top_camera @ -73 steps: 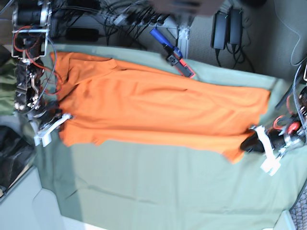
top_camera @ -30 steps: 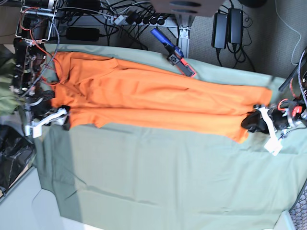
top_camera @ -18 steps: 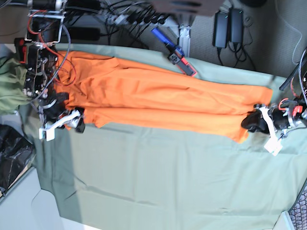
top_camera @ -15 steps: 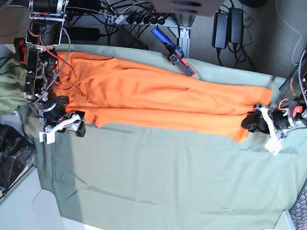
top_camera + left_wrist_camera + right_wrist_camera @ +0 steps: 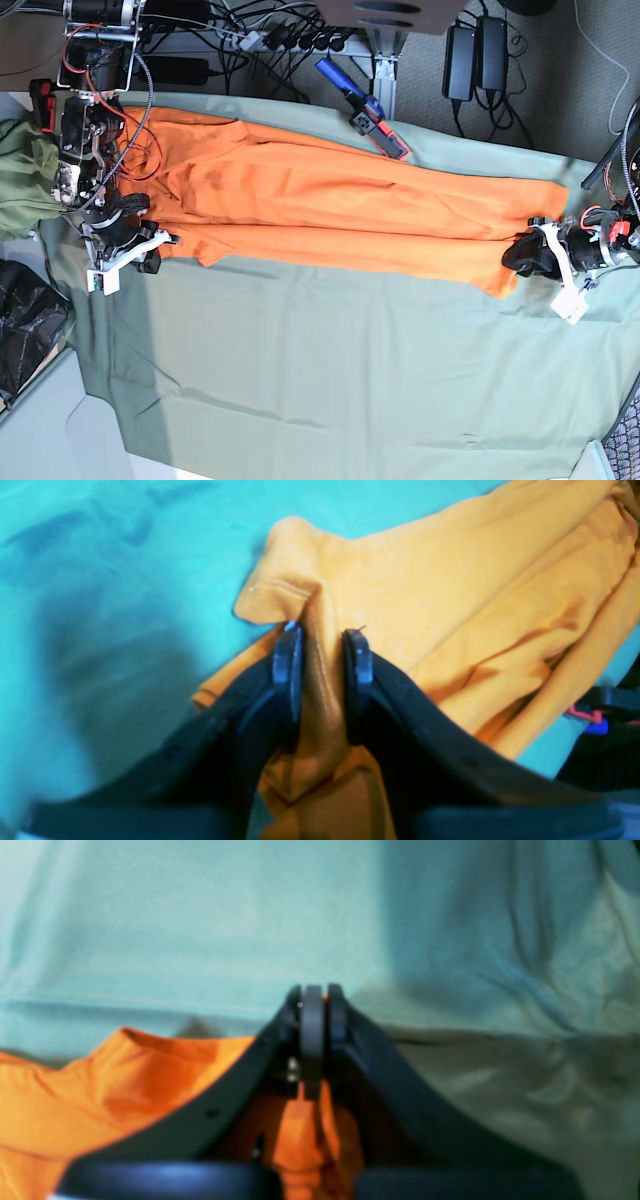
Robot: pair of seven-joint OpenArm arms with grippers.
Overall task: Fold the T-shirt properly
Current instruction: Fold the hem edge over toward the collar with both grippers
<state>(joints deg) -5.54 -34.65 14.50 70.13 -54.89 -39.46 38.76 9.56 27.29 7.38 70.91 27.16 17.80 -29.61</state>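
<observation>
Left gripper [image 5: 322,647]: jaws narrow, clamped on a bunched fold of the plain bright orange thin-fabric T-shirt [image 5: 330,205]; a stitched hem edge runs up between the pads in the left wrist view. In the base view this gripper [image 5: 528,253] sits at the shirt's right-hand end, at its lower corner. Right gripper [image 5: 315,1005]: jaws pressed together, a thin sliver of orange fabric showing between the pads and more orange cloth bunched below them, so they are holding the shirt edge. In the base view this gripper [image 5: 150,258] is at the shirt's lower left corner. The T-shirt lies stretched lengthwise between the two grippers, folded into a long band with a crease running along it, in the upper part of the pale sage green cloth [image 5: 330,370] that covers the surface. Left wrist view renders this cloth turquoise; colour cast only. An olive-green bunched garment [image 5: 22,190] sits at the left edge, just beside the right arm. A blue and red hand tool [image 5: 362,112] lies at the cloth's upper edge, near the shirt, contact unclear. Black power bricks [image 5: 475,55] and cables lie beyond the cloth at top.
</observation>
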